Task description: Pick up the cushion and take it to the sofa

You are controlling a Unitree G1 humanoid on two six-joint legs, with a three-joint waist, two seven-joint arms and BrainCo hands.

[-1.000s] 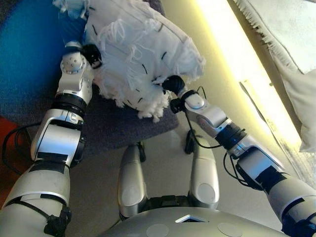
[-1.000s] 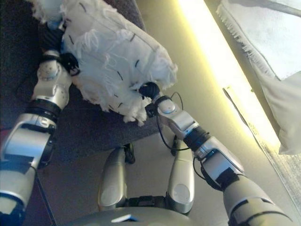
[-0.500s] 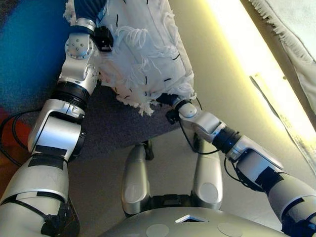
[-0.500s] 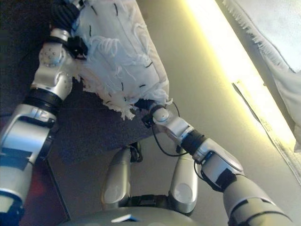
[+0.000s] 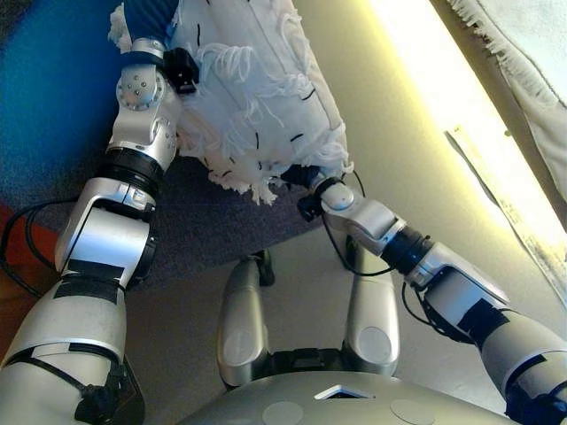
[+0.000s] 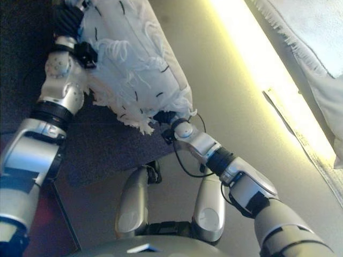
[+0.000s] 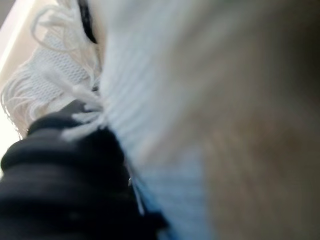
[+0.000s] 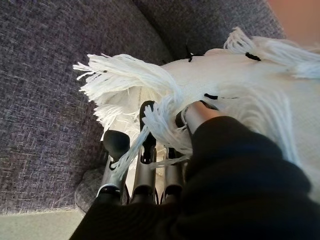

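A white cushion with long fringe and short black stitches is held up between my two hands, over a grey upholstered seat. My left hand presses its left side near the top; its fingers are past the top edge of my eyes' view. My right hand is under the lower fringed edge. In the right wrist view its straight fingers lie along the fringe and the thumb presses the cushion.
The grey woven seat ends just before my knees, with pale floor to the right. A bright strip crosses that floor. A white fringed throw lies at the far right. A blue patch shows on the left.
Over the last second both arms swung the cushion up and leftward, from lying wide to standing more on end. In the last half second it has barely moved.
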